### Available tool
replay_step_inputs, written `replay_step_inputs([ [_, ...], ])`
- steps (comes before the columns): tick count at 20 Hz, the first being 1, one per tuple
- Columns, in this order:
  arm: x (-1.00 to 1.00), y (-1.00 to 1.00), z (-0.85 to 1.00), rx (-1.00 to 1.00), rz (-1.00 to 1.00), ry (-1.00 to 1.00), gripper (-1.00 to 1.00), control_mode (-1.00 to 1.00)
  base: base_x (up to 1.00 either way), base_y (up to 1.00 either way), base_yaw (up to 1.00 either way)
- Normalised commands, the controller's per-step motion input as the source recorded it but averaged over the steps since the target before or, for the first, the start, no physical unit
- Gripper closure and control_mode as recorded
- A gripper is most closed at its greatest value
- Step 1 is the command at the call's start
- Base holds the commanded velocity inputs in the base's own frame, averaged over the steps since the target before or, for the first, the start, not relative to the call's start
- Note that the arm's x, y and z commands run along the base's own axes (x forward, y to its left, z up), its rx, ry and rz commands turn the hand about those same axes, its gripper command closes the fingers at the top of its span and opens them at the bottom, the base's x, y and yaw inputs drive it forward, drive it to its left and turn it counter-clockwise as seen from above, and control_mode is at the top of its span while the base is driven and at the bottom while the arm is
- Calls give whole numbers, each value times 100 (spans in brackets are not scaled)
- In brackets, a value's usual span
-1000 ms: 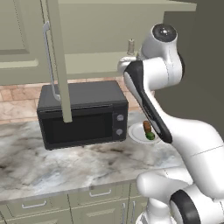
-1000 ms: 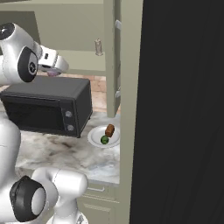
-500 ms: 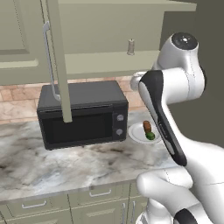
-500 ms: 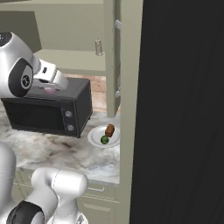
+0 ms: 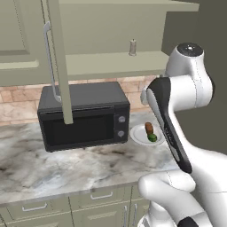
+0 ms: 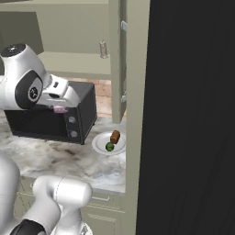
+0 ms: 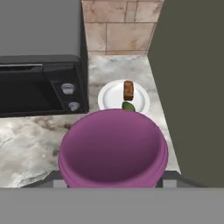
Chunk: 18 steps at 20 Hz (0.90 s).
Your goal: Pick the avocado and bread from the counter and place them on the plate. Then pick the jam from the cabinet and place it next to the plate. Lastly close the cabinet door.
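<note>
The jam (image 7: 113,148) is a purple jar, and it sits in the claw (image 6: 60,109), which pinches it from both sides. In the hand view the jar is big and close, up in the air above the table (image 5: 66,164). The plate (image 7: 111,97) is the thing to look at. It lies on the table just beside the black microwave (image 5: 84,117), on the side with the knobs. The bread (image 7: 128,90) and the avocado (image 7: 128,106) are already on the plate, close together. The jam hangs over the table on the near side of the plate, a little toward the microwave. The step now looks like setting the jam down next to the plate. To do it well, the arm should go down slowly over the bare table near the plate, not over the plate. The jar should stay straight up. The claw should let go only when the jar stands on the table. It should not bump the plate or the microwave. The cabinet door (image 5: 57,62) is open above the microwave, and a thin shaker (image 5: 132,47) stands on the shelf inside. No words or labels can be read on anything.
</note>
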Motion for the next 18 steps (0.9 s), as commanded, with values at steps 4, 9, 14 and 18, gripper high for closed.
replay_step_inputs([
  [4, -2, -15, -77, -1, 0, 4, 100, -100, 0, 0, 0],
  [9, -1, -4, -81, 0, 0, 1, 100, -100, 0, 0, 0],
  [14, 0, 0, -64, 0, 0, 1, 100, -100, 0, 0, 0],
  [18, 13, -1, -31, 0, 0, 0, 100, -100, 0, 0, 0],
])
